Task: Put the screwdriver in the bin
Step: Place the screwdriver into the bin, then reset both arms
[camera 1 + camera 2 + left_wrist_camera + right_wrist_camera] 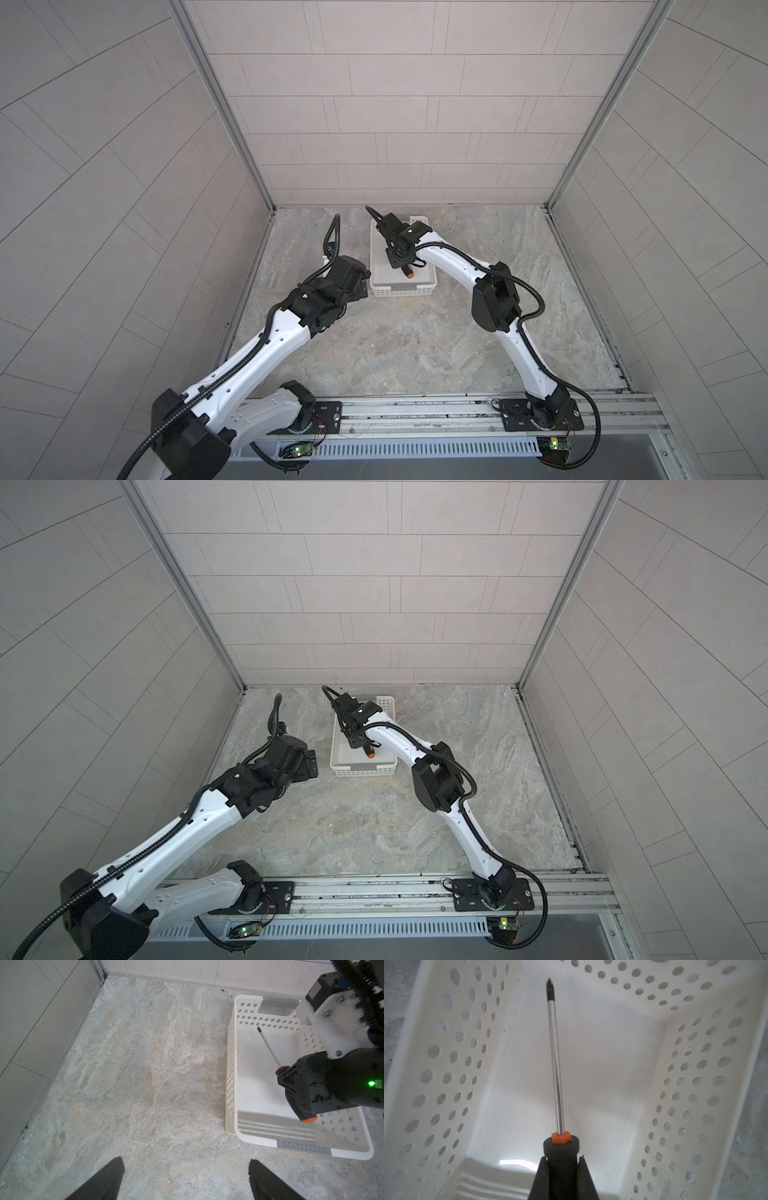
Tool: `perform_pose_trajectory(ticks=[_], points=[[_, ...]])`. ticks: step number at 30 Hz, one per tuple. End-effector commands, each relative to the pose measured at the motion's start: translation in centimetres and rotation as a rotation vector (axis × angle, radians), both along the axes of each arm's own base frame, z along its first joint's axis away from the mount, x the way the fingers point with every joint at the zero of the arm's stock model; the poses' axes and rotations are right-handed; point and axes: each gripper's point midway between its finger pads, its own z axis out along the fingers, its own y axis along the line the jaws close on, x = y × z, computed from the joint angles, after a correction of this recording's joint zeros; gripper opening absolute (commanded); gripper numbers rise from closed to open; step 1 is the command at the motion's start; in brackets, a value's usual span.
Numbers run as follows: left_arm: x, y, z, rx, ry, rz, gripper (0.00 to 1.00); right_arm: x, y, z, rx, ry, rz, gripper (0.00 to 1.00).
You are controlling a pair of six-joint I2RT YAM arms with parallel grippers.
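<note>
Right pincer [562, 1169] clamping screwdriver [554, 1059], marbled stone table [158, 1076], tiled walls [395, 104]

Tiled walls [395, 104], marbled stone floor [415, 340]

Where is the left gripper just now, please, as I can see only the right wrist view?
Observer: The left gripper is outside the bin, over the bare tabletop beside one long wall.
Operator: Thank you. Are its jaws open?
Observer: Yes. The left wrist view shows them spread wide with nothing between them.
Operator: Is the butt of the handle inside the bin as well?
Observer: Yes. In the left wrist view the orange end cap of the screwdriver is over the bin's floor, inside the end wall, with the right gripper shut on the handle. Whether the tool touches the floor I cannot tell.
</note>
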Motion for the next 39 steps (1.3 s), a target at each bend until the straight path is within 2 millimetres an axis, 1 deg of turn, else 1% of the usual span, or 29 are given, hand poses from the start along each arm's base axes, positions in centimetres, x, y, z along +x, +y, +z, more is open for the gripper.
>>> perform_pose_trajectory(ticks=[1, 4, 6, 7, 10, 12, 14, 16, 17, 18, 19, 21, 23, 24, 25, 27, 28, 29, 31, 34, 35, 37, 38, 39], points=[[-0.2, 0.6, -0.2, 0.007, -0.008, 0.035, 1.0, 0.2, 0.0, -0.1, -0.022, -0.009, 0.007, 0.14], [-0.2, 0.7, -0.2, 0.011, -0.011, 0.042, 1.0, 0.2, -0.3, -0.1, -0.04, -0.012, 0.012, 0.21], [-0.1, 0.8, -0.2, 0.017, -0.012, 0.045, 1.0, 0.1, -0.4, -0.1, -0.045, -0.01, 0.018, 0.31], [-0.1, 0.9, -0.2, 0.018, -0.014, 0.048, 1.0, 0.0, -0.4, 0.0, -0.046, -0.009, 0.021, 0.38], [-0.1, 1.2, -0.2, 0.024, -0.025, 0.062, 1.0, -0.2, -0.7, 0.5, -0.054, -0.011, 0.029, 0.46], [-0.1, 1.6, 0.1, 0.033, -0.047, 0.079, 1.0, -0.5, -1.1, 1.6, -0.058, -0.024, 0.035, 0.52], [0.0, 2.0, 0.4, 0.041, -0.073, 0.093, 1.0, -1.0, -1.8, 3.3, -0.063, -0.051, 0.041, 0.59], [0.1, 2.6, 0.8, 0.06, -0.111, 0.115, 1.0, -1.6, -3.0, 5.5, -0.066, -0.093, 0.043, 0.67], [0.1, 3.0, 1.0, 0.077, -0.127, 0.122, 1.0, -1.9, -3.5, 6.4, -0.064, -0.112, 0.042, 0.74], [0.3, 3.3, 1.1, 0.103, -0.152, 0.13, 1.0, -2.3, -4.3, 7.5, -0.06, -0.134, 0.046, 0.94], [0.6, 3.8, 1.4, 0.138, -0.182, 0.145, 1.0, -2.6, -5.2, 8.4, -0.055, -0.16, 0.036, 0.99], [1.1, 4.7, 2.1, 0.224, -0.23, 0.173, 1.0, -3.0, -7.6, 9.9, -0.057, -0.209, -0.008, 1.0], [1.7, 5.4, 3.3, 0.307, -0.277, 0.202, 1.0, -3.5, -9.9, 10.9, -0.035, -0.239, -0.035, 1.0], [2.3, 5.2, 3.8, 0.344, -0.294, 0.184, 1.0, -3.7, -11.2, 11.5, -0.024, -0.261, -0.056, 1.0], [2.9, 4.8, 4.2, 0.377, -0.32, 0.16, 1.0, -4.0, -12.6, 11.5, -0.023, -0.274, -0.077, 1.0], [4.2, 3.7, 4.2, 0.428, -0.367, 0.082, 1.0, -4.3, -15.2, 11.8, -0.014, -0.312, -0.12, 1.0], [4.8, 3.3, 3.8, 0.447, -0.362, 0.033, 1.0, -4.5, -16.9, 11.6, -0.022, -0.323, -0.151, 1.0], [5.2, 3.6, 3.5, 0.453, -0.349, 0.016, 1.0, -4.6, -18.3, 11.6, -0.028, -0.335, -0.183, 0.99], [6.2, 4.7, 2.6, 0.391, -0.325, 0.009, 1.0, -4.6, -21.4, 11.3, -0.021, -0.367, -0.246, 1.0], [7.2, 5.6, 1.1, 0.242, -0.358, -0.03, 1.0, -4.9, -24.2, 10.1, -0.017, -0.405, -0.261, 0.99], [7.3, 6.2, 0.6, 0.231, -0.374, -0.013, 1.0, -5.0, -25.0, 9.9, -0.032, -0.423, -0.276, 1.0], [7.4, 7.3, -1.1, 0.226, -0.379, 0.009, 1.0, -5.2, -26.4, 9.3, -0.053, -0.456, -0.285, 0.99], [7.5, 7.9, -2.2, 0.243, -0.348, 0.027, 1.0, -5.3, -27.1, 9.2, -0.071, -0.482, -0.296, 1.0], [7.6, 8.6, -2.9, 0.26, -0.314, 0.063, 1.0, -5.6, -27.8, 9.2, -0.093, -0.515, -0.313, 1.0]])
